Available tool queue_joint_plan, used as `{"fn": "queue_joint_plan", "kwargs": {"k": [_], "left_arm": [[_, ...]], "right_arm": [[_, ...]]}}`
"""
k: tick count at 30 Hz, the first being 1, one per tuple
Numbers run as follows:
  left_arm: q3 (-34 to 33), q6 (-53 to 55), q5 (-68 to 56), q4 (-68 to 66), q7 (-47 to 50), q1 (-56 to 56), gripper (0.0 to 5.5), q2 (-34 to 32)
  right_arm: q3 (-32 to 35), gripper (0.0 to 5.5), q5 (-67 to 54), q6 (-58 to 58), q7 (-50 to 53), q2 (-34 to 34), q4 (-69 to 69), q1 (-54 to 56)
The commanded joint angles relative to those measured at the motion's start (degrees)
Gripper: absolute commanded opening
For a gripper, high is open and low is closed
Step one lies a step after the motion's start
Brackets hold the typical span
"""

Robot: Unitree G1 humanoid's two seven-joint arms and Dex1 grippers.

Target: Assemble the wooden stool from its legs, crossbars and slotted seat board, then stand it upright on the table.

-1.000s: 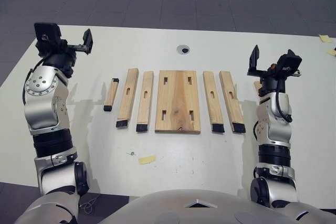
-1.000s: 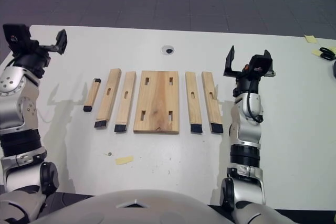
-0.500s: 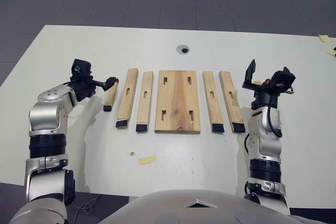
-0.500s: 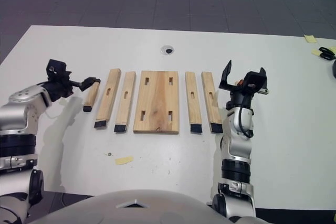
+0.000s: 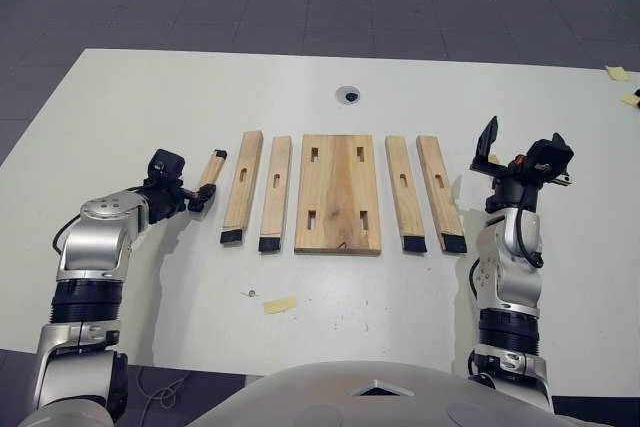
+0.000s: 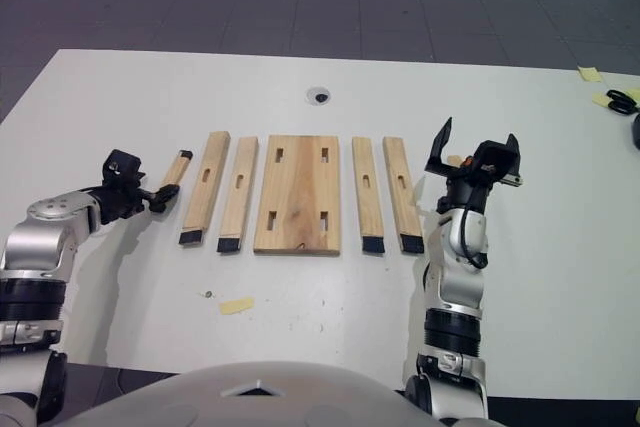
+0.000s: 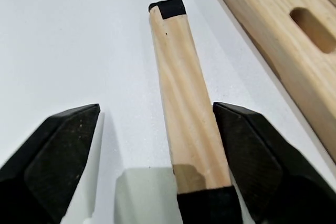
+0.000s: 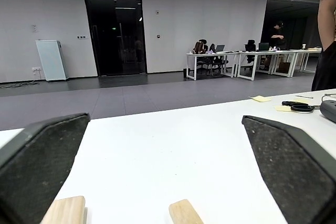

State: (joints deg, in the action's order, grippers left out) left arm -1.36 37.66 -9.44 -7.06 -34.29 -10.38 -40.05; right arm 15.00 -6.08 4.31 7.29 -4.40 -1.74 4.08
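Note:
The slotted seat board [image 5: 338,192] lies flat mid-table. Two legs [image 5: 241,185] [image 5: 275,192] lie to its left and two legs [image 5: 402,192] [image 5: 441,192] to its right, all with black caps at the near ends. A short crossbar [image 5: 211,175] lies furthest left. My left gripper [image 5: 192,197] is low at its near end, open, with the crossbar [image 7: 184,108] between the fingers [image 7: 58,156], close to one of them. My right gripper [image 5: 522,147] stands open above the table beside the right legs. A second crossbar [image 6: 455,160] peeks out behind it.
A round black grommet [image 5: 348,95] sits in the table behind the board. A yellow sticky note [image 5: 280,304] and a small ring [image 5: 251,293] lie near the front edge. More sticky notes [image 5: 620,74] and scissors [image 6: 622,99] are at the far right.
My left arm has come down from a raised pose and its open gripper now straddles the near end of the short crossbar. The right arm dipped slightly and stays open.

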Motion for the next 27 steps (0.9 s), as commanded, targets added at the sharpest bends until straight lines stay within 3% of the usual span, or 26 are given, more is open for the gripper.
{"fn": "queue_joint_plan", "kwargs": {"k": [1, 11, 17, 19, 23, 25, 27], "left_arm": [[6.5, 0.7, 4.0, -5.4, -4.1, 5.6, 3.31, -2.8], [10.8, 0.2, 3.8, -7.1, -11.3, 9.6, 1.39, -8.5], [13.9, -3.5, 5.8, -9.7, -15.6, 8.4, 1.29, -11.5], [11.0, -5.7, 5.3, -10.4, -12.6, 4.7, 1.29, -10.3], [-1.3, -12.6, 1.4, -9.2, 1.0, -9.9, 1.29, -3.9], [-5.2, -13.7, -2.7, -3.8, 3.2, -15.4, 1.29, 0.2], [-4.6, -13.0, -7.8, 4.7, 0.0, -16.6, 1.29, 3.9]], "right_arm": [[0.0, 5.40, 0.2, -0.7, 0.9, 0.9, -1.5, -0.7], [0.3, 5.40, 0.0, -2.2, 0.7, 1.0, -4.5, -2.4], [0.3, 5.40, 0.3, -2.9, 1.3, 1.5, -6.0, -3.2], [0.0, 5.40, 0.1, -3.0, 1.1, 1.6, -6.4, -3.2], [-0.4, 5.40, -3.9, -3.9, -2.1, 1.3, -8.3, -1.6], [-1.3, 5.40, -10.6, -6.5, -5.5, 2.4, -10.8, 0.4], [-3.4, 5.40, -22.9, -12.2, -10.9, 4.4, -14.8, 2.4]]}}
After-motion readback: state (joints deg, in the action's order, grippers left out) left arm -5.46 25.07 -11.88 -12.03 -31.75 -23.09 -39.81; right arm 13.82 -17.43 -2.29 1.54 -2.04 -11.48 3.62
